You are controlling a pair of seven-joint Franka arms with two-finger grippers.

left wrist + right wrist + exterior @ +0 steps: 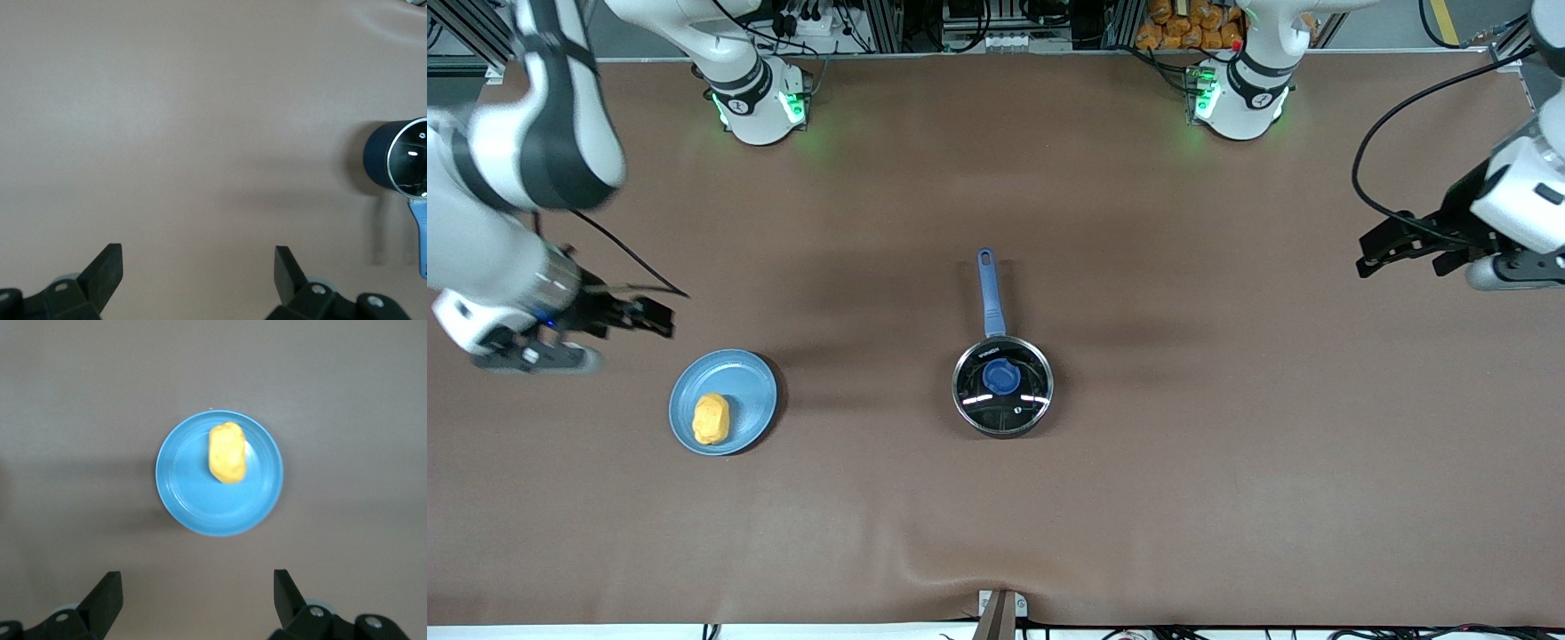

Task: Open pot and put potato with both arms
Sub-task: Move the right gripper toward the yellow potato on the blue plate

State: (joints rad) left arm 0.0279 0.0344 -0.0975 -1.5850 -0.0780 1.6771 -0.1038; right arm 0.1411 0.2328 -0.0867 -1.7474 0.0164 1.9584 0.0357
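Lidded pot (1003, 387) mid-table; potato (711, 419) on plate (747, 391).

table (1138, 498): brown cloth | on it: lidded pot (1002, 385) mid-table; plate (749, 400) toward right arm's end

No legible text, numbers or signs appear in any view. The lid (1003, 387) of the pot (1001, 373) carries a short white marking on the glass, on the side of the knob toward the handle, but its letters cannot be made out. Each arm base, at the right arm (758, 105) and the left arm (1240, 100), shows a small dark round emblem on its white housing; no characters can be read on either.
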